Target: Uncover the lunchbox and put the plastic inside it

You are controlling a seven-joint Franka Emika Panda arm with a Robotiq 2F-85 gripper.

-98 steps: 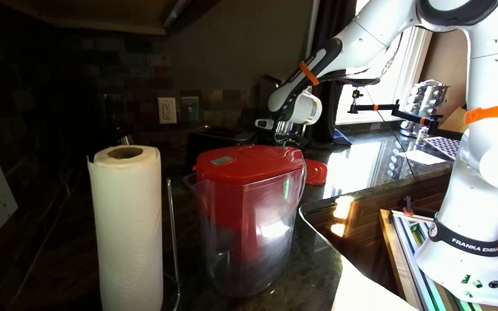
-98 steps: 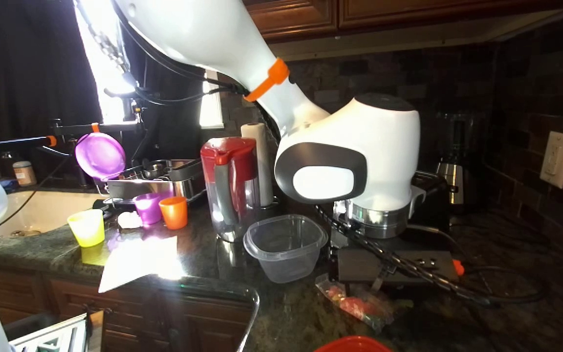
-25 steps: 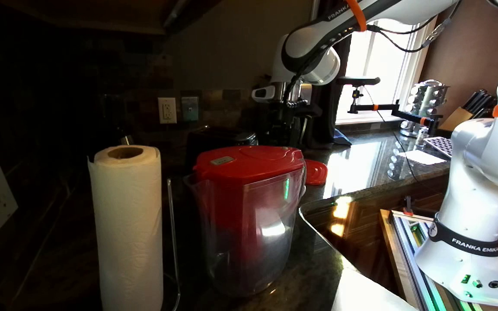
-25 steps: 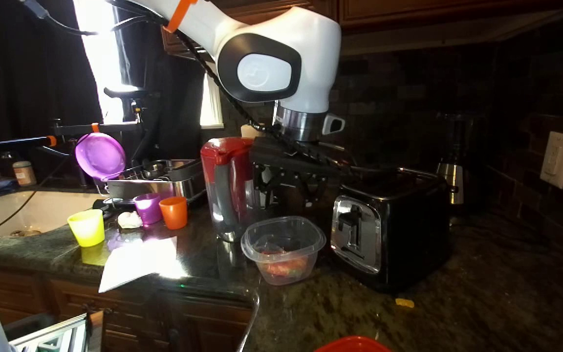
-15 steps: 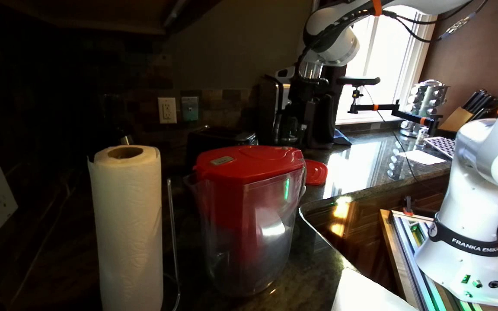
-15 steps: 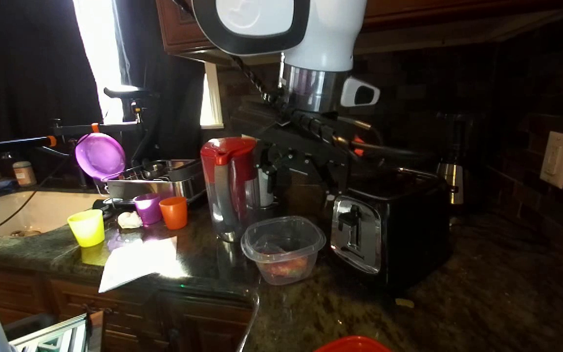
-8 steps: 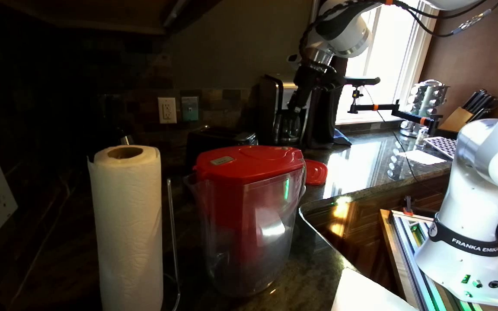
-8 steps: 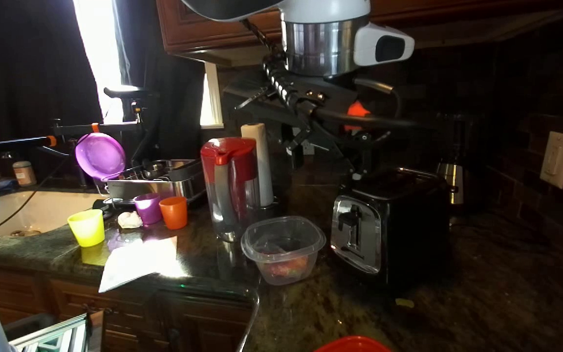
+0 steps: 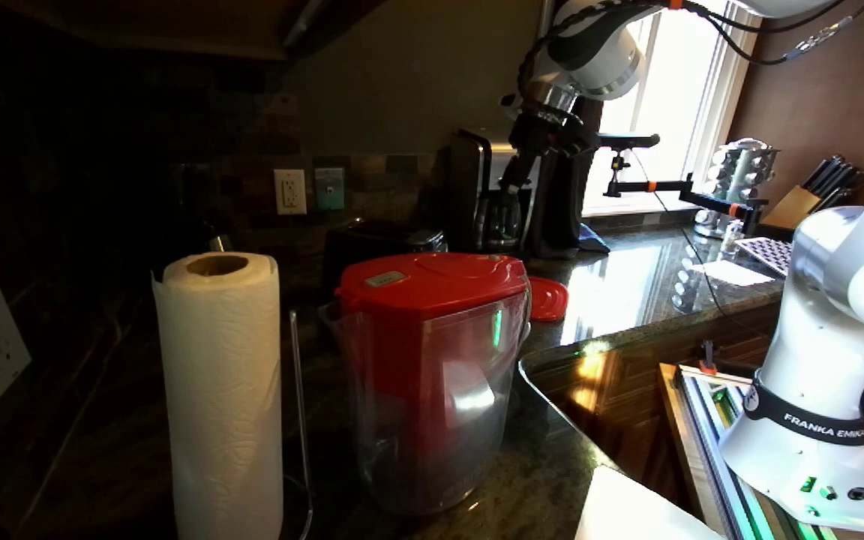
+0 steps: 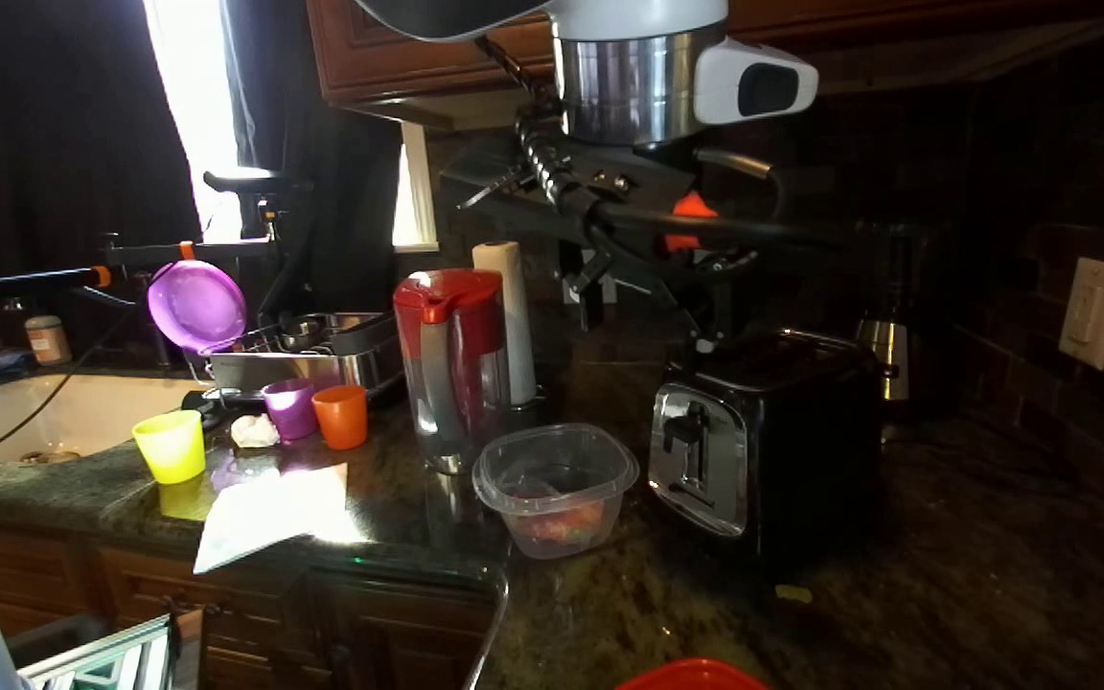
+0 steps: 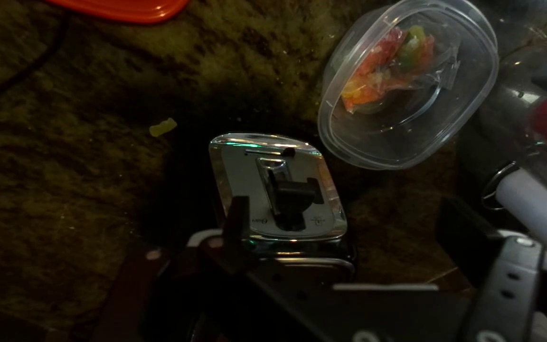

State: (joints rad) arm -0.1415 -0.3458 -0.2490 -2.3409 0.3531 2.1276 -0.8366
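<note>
The lunchbox is a clear plastic container (image 10: pixel 552 502) standing uncovered on the counter; it also shows in the wrist view (image 11: pixel 349 156). The plastic is a clear bag with red, orange and green contents (image 11: pixel 387 69). It lies inside the container and shows through its wall in an exterior view (image 10: pixel 562 523). The red lid (image 10: pixel 696 677) lies on the counter apart from the container; it also shows in an exterior view (image 9: pixel 548 298) and the wrist view (image 11: pixel 126 7). My gripper (image 10: pixel 648 328) is open and empty, tilted, high above the counter, over the front of the toaster; its fingers show in the wrist view (image 11: pixel 344 209).
A black toaster (image 10: pixel 763 450) stands beside the container. A red-topped pitcher (image 10: pixel 451 374) and a paper towel roll (image 9: pixel 222 397) stand behind it. A yellow cup (image 10: pixel 171 448), purple cup (image 10: pixel 289 410) and orange cup (image 10: pixel 341 419) stand further off. A small yellow piece (image 11: pixel 163 127) lies near the toaster.
The bag lay on the counter 6.5 seconds ago and is now in the container. My gripper has risen from above the container and tilted. It has barely moved in the last half second.
</note>
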